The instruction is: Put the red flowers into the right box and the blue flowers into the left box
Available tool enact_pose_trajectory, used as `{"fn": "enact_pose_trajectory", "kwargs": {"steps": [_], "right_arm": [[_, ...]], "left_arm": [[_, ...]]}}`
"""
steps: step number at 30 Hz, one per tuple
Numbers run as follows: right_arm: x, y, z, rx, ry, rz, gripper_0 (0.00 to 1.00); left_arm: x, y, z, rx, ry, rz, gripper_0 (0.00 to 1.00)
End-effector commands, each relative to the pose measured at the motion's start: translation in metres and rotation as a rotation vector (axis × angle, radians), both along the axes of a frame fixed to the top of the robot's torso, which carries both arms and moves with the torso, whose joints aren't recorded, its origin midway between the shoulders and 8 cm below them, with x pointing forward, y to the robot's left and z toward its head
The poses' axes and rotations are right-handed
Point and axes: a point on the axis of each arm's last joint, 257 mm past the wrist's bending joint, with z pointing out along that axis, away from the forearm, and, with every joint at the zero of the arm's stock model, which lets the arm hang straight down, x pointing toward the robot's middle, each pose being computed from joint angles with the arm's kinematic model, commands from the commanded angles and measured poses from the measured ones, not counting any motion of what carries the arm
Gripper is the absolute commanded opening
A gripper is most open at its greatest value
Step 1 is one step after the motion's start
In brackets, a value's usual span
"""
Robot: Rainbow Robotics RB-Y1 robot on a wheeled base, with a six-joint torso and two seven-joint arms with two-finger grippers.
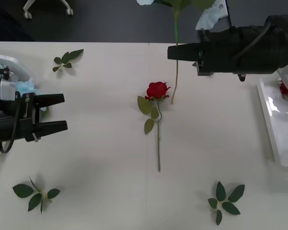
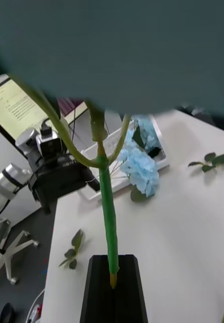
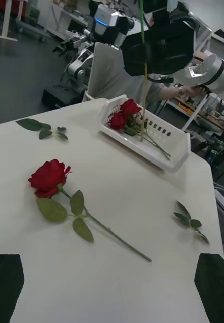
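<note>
Front view. Surface: white table (image 1: 100, 158); dark floor beyond its far edge. On the table: one rose (image 1: 157, 90) at centre, stem running toward me, and four leaf sprigs, far left (image 1: 67, 59), far right, near left (image 1: 34, 194) and near right (image 1: 224, 199). My right gripper (image 1: 175, 52) hangs above the far centre, fingers closed on a green stem (image 1: 176, 62) that dangles with its tip just beside the rose's head; pale blue petals (image 1: 146, 2) of that blue flower show at the top edge. My left gripper (image 1: 57, 113) sits over the left side, fingers spread wide, holding nothing. Left box (image 1: 15, 67) at the left edge, with blue flowers (image 1: 24, 87) in it. Right box (image 1: 278, 129) at the right edge, with a red bloom (image 1: 283, 88) inside. Open table lies between the boxes around the rose.

Right wrist view. My black fingers (image 2: 99, 290) pinch the stem (image 2: 108, 212), which forks above them. Beyond: the left box (image 2: 160, 151) with blue flowers (image 2: 140, 169), my left gripper (image 2: 94, 182) near it, and two sprigs on the table. A lit screen (image 2: 18, 108) stands in the room.

Left wrist view. My fingers (image 3: 6, 282) sit at both corners, wide apart, over bare table. The rose (image 3: 47, 177) lies near. The right box (image 3: 165, 146) sits by the far edge, holding two roses (image 3: 123, 115). My right gripper (image 3: 145, 53) hangs above it with the stem (image 3: 143, 91) hanging straight down. Workshop clutter stands behind.
</note>
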Motion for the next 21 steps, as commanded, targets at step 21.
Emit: {"fn": "enact_pose_trajectory", "kwargs": {"steps": [21], "right_arm": [[-0.020, 0.177, -0.017, 0.038, -0.086, -0.013, 0.00]], "left_arm": [[0.028, -0.095, 0.014, -0.026, -0.093, -0.051, 1.00]]}}
